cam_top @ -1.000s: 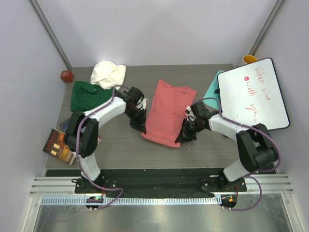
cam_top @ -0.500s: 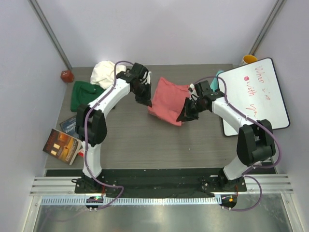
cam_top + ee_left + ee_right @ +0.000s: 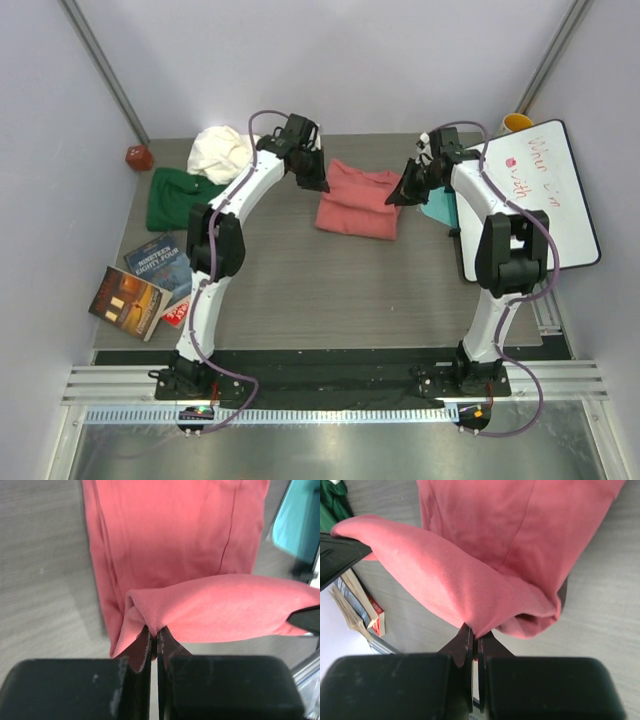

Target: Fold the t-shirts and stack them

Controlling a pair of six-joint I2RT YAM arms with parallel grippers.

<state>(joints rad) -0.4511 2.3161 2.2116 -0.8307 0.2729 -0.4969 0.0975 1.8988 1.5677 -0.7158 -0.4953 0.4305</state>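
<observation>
Top external: left gripper (image 3: 321,185) and right gripper (image 3: 393,199) pinch the salmon-pink t-shirt (image 3: 358,208) at its lifted edge, wide tabletop (image 3: 330,295) nearer.

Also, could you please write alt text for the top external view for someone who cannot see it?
Both arms reach across the table, the left gripper and right gripper pinching opposite sides of a half-folded salmon-pink t-shirt. A dark green t-shirt and a cream-white t-shirt lie at the far left, books near left, a whiteboard right.
</observation>
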